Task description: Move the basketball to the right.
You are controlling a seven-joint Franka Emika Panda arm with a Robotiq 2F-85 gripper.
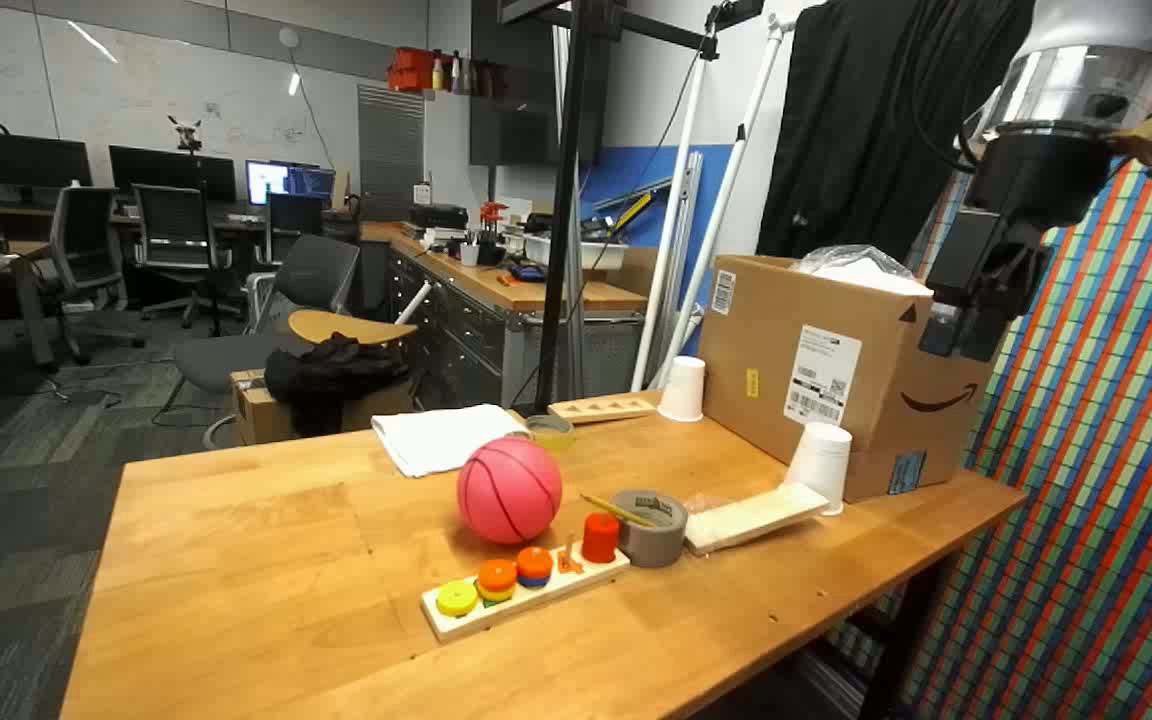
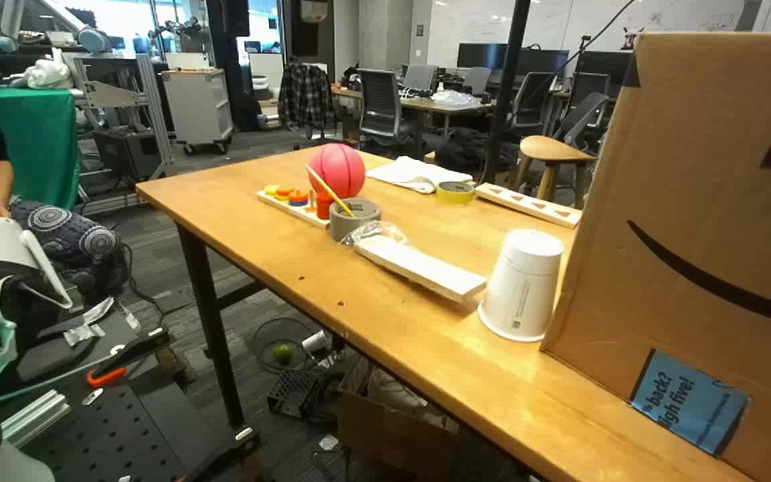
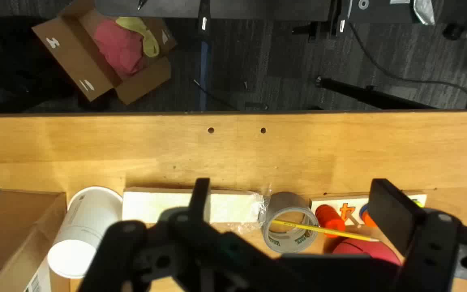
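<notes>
Hand (image 3: pixel 294 205) spread, you risk an off-centre squeeze rolling the pink basketball (image 1: pixel 509 490) off an edge of the worktop (image 1: pixel 266 570).

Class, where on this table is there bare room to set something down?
In an exterior view, the table is bare left of the basketball and stacking toy. The wrist view shows a bare strip between the plank and table edge. Crowded: the row of stacking toy, tape roll, plank, cup and box.
</notes>
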